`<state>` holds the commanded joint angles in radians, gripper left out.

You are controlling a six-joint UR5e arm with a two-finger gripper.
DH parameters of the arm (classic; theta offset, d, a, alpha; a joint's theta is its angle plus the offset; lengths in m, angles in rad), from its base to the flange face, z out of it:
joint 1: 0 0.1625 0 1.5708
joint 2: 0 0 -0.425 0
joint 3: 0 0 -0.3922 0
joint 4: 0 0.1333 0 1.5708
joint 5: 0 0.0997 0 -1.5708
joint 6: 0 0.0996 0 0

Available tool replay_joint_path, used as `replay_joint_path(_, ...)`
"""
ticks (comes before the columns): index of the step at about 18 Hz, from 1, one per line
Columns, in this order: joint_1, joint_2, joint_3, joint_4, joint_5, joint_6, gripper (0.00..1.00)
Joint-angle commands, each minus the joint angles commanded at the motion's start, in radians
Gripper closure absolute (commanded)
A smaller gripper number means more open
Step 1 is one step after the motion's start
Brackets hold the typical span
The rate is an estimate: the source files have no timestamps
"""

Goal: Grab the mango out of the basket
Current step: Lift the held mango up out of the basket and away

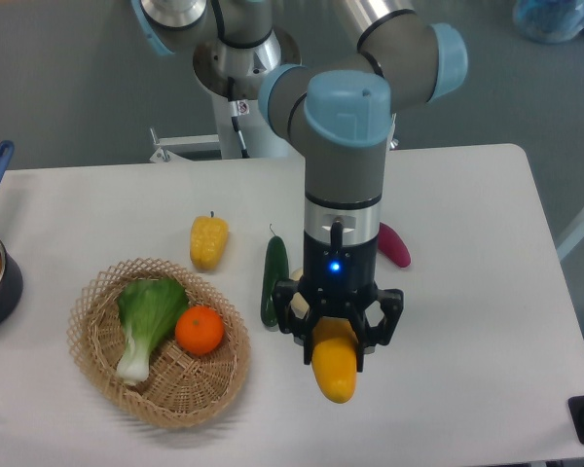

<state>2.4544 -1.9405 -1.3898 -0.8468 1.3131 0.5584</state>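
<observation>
The gripper (337, 336) is clamped on the mango (335, 367), jaws closed across its middle, with less than half of the fruit hanging out below the fingers. The mango is out of the basket (97, 360): it sits off to the basket's 3 o'clock side, well apart from the rim, and is held well above the table (467, 321).

Risks, as judged:
- Slip. The grip reaches past the middle of a smooth, tapering fruit, and a jolt or quick swing could let it slide out and drop.
- Rotation. The hanging weight below the grip line may turn the mango between the fingers.
- Collision. A cucumber (273, 277) lies at the gripper's 10 o'clock, and a purple vegetable (397, 247) at 1 o'clock is partly hidden by the arm. A low sideways pass could knock either.

The orange (200, 330) and greens (146, 316) sit in the basket.

No brand, label or legible writing is visible. A blue light shows on the wrist.
</observation>
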Motion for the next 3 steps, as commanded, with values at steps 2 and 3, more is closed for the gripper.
replay_joint_path(2,0.0,0.002,-0.003,0.0,0.002,-0.002,0.67)
replay_joint_path(3,0.002,0.009,-0.015,0.0,0.002,0.0,0.67)
